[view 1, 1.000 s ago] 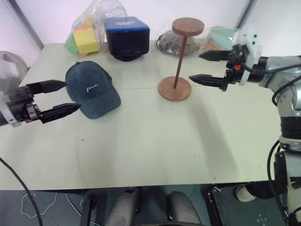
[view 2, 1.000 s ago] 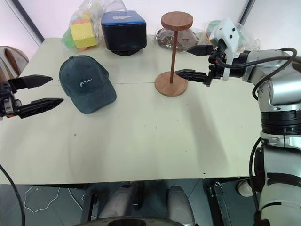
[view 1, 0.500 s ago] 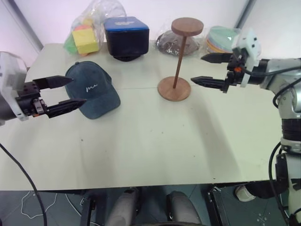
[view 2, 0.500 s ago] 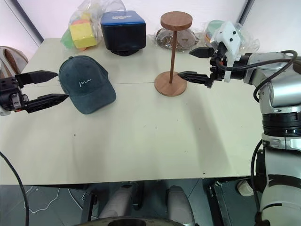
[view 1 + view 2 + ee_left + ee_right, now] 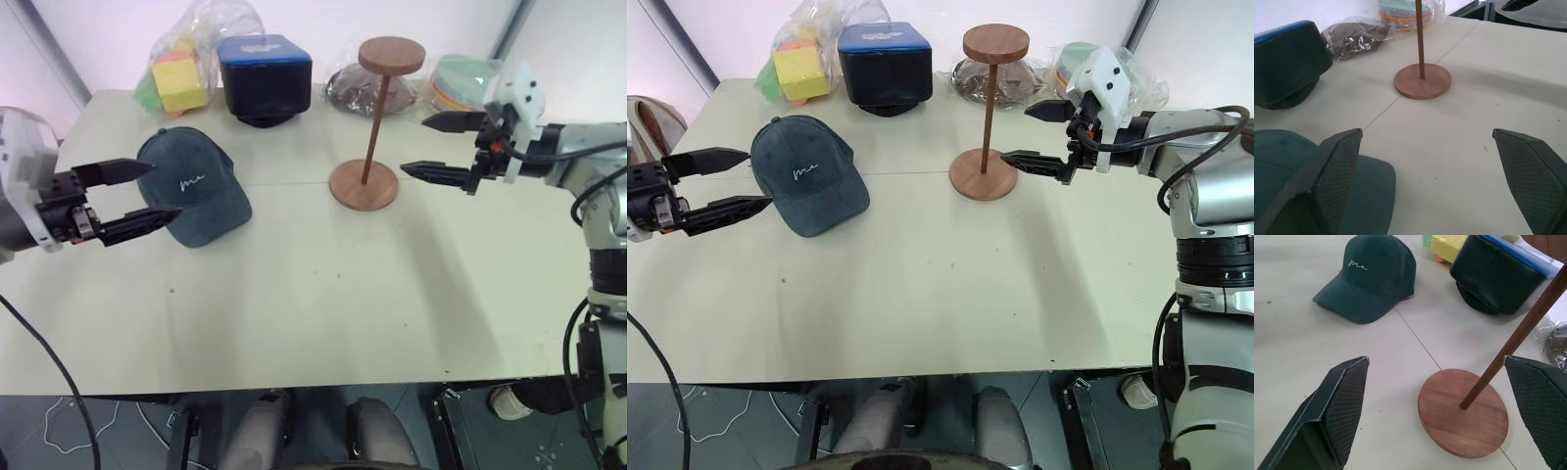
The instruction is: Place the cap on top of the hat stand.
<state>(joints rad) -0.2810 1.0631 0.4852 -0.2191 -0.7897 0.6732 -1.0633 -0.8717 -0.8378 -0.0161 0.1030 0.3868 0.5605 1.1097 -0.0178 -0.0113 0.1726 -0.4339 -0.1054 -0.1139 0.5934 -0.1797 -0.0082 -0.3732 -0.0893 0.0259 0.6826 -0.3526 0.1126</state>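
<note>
At frame left, my left pincer [image 5: 135, 196] gapes beside the cap [image 5: 192, 185]; a shallow pinch could slip off the brim.

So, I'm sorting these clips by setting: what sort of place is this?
Probably a lab or test room, not a home or shop: a plain pale table against bare white walls, practice props such as the cap and hat stand, and bagged items at the table's back edge.
</note>
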